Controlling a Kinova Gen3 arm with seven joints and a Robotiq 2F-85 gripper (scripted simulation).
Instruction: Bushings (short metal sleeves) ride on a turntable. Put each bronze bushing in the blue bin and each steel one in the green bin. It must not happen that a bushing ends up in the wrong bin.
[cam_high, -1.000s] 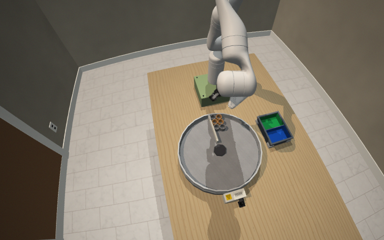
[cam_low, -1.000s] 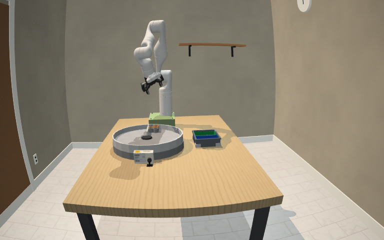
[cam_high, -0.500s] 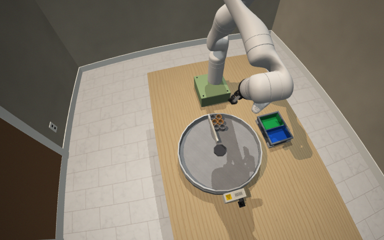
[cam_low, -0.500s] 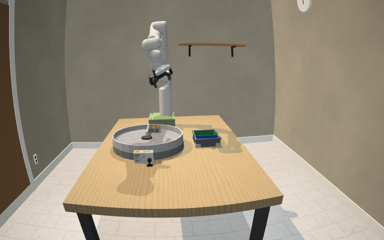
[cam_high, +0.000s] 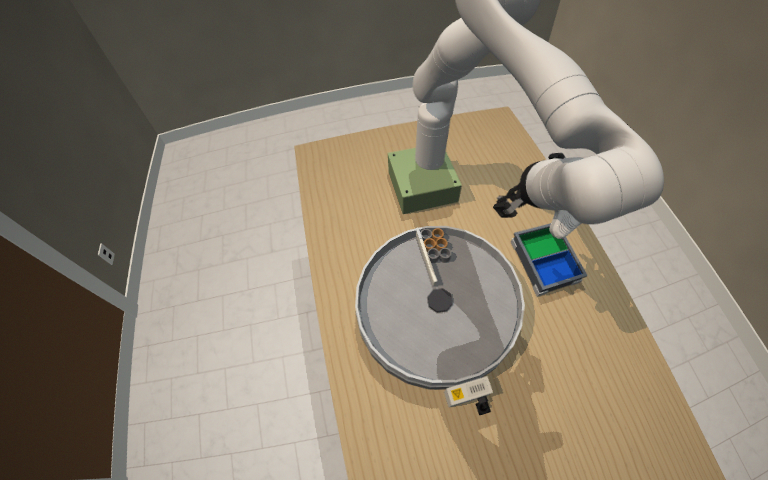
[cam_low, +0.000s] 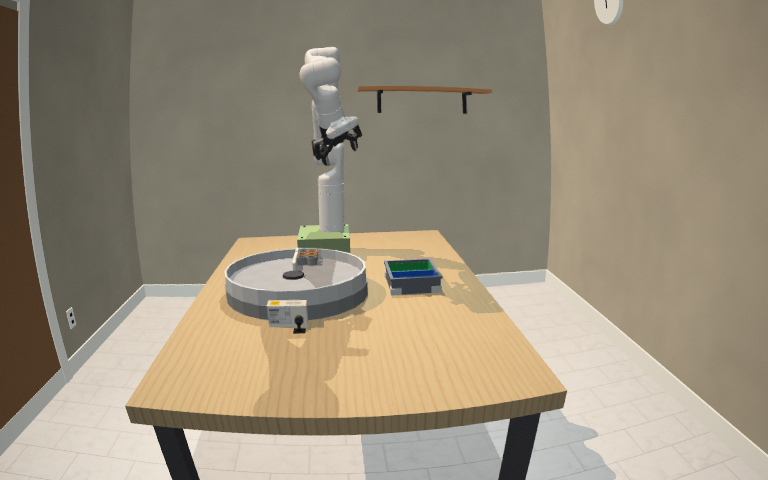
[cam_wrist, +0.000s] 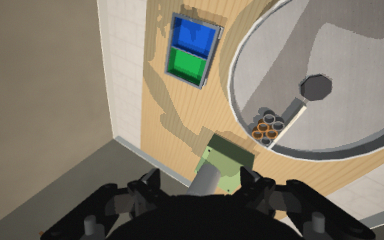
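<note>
Open gripper high above the table, all six bushings on the turntable

The gripper (cam_high: 529, 183) (cam_low: 339, 148) (cam_wrist: 199, 176) hangs with its fingers spread wide and nothing between them. Below are the joined bins, blue bin (cam_high: 556, 270) (cam_low: 413, 273) (cam_wrist: 194, 37) on the near side, green bin (cam_high: 540, 245) (cam_low: 410, 265) (cam_wrist: 187, 63) on the far side; bare coloured floor shows in each. The turntable (cam_high: 363, 339) (cam_low: 294, 300) (cam_wrist: 230, 85), to their left, carries three bronze bushings (cam_high: 441, 243) (cam_wrist: 271, 134) and three steel bushings (cam_high: 445, 254) (cam_wrist: 269, 118), bunched upright by its far wall.

The bunch lies well below the fingers, to their left and nearer. A pale divider (cam_high: 426, 257) (cam_low: 295, 261) (cam_wrist: 288, 125) runs just beside its left side, and the raised rim bounds it beyond; turntable floor opens on its right. A strip of table (cam_high: 594, 367) (cam_low: 396, 362) (cam_wrist: 215, 107) separates turntable and bins, which stand near the right edge.
</note>
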